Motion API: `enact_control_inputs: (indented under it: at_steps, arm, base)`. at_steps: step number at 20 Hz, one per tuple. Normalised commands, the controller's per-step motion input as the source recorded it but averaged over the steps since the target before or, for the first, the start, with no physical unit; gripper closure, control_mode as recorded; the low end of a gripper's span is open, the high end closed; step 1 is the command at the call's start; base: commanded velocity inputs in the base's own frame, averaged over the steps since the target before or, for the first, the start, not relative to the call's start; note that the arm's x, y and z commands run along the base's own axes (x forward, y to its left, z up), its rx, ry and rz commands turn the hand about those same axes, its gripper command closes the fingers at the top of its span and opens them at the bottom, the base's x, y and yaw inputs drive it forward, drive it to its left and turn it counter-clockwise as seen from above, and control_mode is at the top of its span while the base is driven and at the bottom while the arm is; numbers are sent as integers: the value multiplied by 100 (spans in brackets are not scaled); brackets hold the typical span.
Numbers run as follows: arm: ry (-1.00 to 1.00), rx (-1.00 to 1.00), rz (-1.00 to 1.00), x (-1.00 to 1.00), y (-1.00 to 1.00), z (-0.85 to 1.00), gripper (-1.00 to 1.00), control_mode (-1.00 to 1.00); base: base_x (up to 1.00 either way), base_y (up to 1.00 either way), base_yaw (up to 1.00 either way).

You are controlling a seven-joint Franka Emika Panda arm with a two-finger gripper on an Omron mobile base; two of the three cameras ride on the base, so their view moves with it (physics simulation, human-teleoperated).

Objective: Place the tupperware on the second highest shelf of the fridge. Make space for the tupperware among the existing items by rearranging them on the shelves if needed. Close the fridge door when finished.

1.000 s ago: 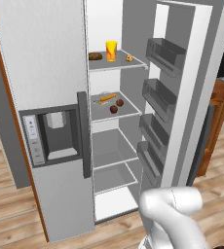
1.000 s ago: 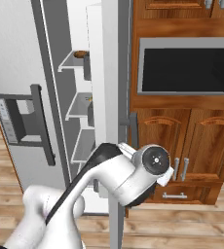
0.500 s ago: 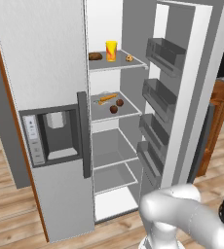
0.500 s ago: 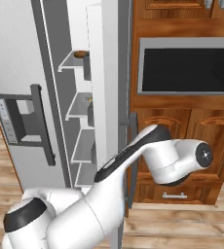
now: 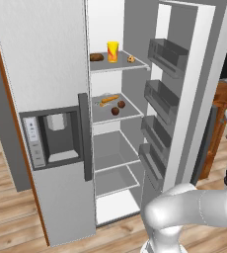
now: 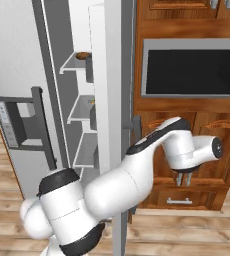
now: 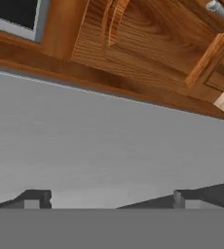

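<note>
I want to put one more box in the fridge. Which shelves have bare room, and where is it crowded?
The two lower shelves are bare from wall to front rail. The second highest shelf is crowded: the tupperware lies at the back, two brown balls in front. The top shelf holds a yellow cup, a cookie and a brown lump.
</note>
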Motion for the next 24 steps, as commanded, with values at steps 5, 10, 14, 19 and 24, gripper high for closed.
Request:
enact_control_inputs:
  at_steps: [5, 10, 14, 19, 24]
  arm:
    - [10, 14, 9, 70, 0, -44, -100, -100]
    - [8, 19, 10, 63, 3, -45, -100, -100]
    - [6, 16, 17, 34, 36, -49, -100, -100]
    - [2, 12, 21, 21, 61, -35, -100, -100]
    - [0, 6, 24, 12, 90, -8, -100, -100]
  base:
    - [0, 0, 0]
    - [0, 0, 0]
    - [0, 0, 0]
    - [0, 0, 0]
    - [0, 0, 0]
